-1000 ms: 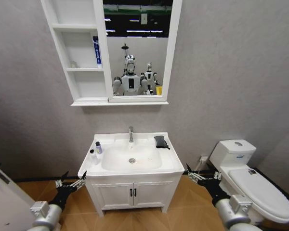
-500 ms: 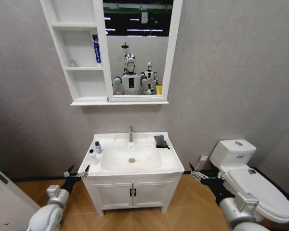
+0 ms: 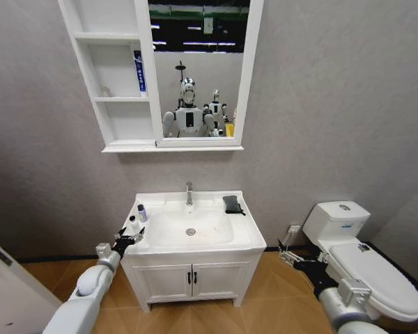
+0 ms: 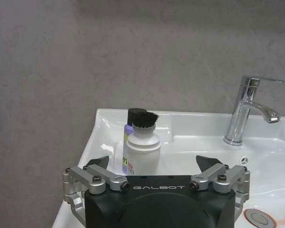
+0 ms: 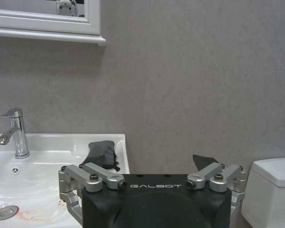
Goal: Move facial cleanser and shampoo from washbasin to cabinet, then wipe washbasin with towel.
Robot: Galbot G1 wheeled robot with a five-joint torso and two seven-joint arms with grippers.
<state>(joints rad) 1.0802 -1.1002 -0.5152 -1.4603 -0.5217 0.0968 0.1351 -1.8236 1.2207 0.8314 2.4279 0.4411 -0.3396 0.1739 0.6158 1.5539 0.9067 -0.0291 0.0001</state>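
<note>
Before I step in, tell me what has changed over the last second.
The left gripper has come down from beside the vanity to the washbasin's left front corner, jaws open, facing the two bottles. The right gripper drifted slightly lower and outward, jaws open. Nothing was grasped. The bottles, towel and cabinet stayed put.

White toilet (image 3: 359,257) sits at the right, lid closed, tank against the grey wall (image 3: 334,104). Two-door vanity (image 3: 191,278) with black handles stands centre on the wooden floor (image 3: 265,306). A wall socket (image 3: 293,229) shows beside the toilet.
</note>
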